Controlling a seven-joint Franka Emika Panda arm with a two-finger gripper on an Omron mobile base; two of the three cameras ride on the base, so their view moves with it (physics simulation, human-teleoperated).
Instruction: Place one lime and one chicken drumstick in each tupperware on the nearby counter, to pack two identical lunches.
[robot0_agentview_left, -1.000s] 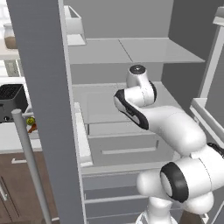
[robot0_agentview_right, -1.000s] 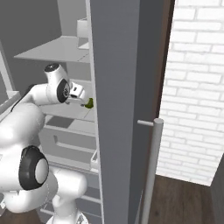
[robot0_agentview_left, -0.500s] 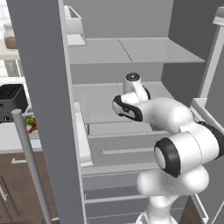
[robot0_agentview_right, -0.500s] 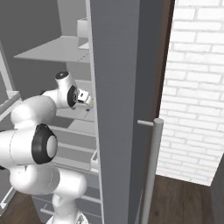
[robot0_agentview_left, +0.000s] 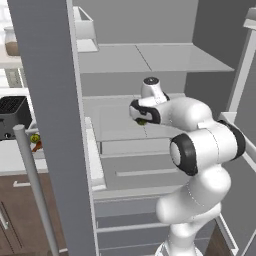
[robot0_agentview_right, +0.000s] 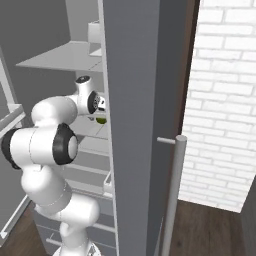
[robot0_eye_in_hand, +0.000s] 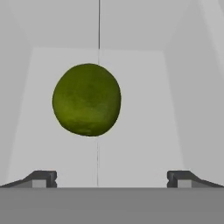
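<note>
Since half a second ago the arm has folded in further: its elbow now bulks large in the middle right of the left base view, and the hand has stayed at about the same height over the middle shelf (robot0_agentview_left: 120, 125) of the open fridge, wrist turned downward. The base cameras have not shifted; door, shelves and wall sit where they were.

Nearest the hand camera, the gripper (robot0_eye_in_hand: 111, 178) stands with its jaws spread wide and nothing between them, the two dark fingertips (robot0_eye_in_hand: 43, 178) far apart at the bottom of that view. Just beyond them lies the lime (robot0_eye_in_hand: 86, 99), dark green and round, resting on the pale shelf floor slightly to the left of the gap's centre, apart from both tips. From the left base camera the lime (robot0_agentview_left: 141, 121) peeks out as a small green patch under the wrist; from the right base camera the lime (robot0_agentview_right: 101, 120) shows just below the gripper (robot0_agentview_right: 101, 106).

Around it the shelf is plain grey, with another shelf (robot0_agentview_left: 150, 57) above and drawers below. The open fridge door (robot0_agentview_left: 47, 100) with its long bar handle (robot0_agentview_left: 32, 185) cuts across the left base view and hides much of the counter (robot0_agentview_left: 15, 155) behind it, where a black appliance (robot0_agentview_left: 12, 115) and small items sit. In the right base view the other door (robot0_agentview_right: 135, 125) screens the shelf's right side, with a white brick wall (robot0_agentview_right: 220, 100) beyond.
</note>
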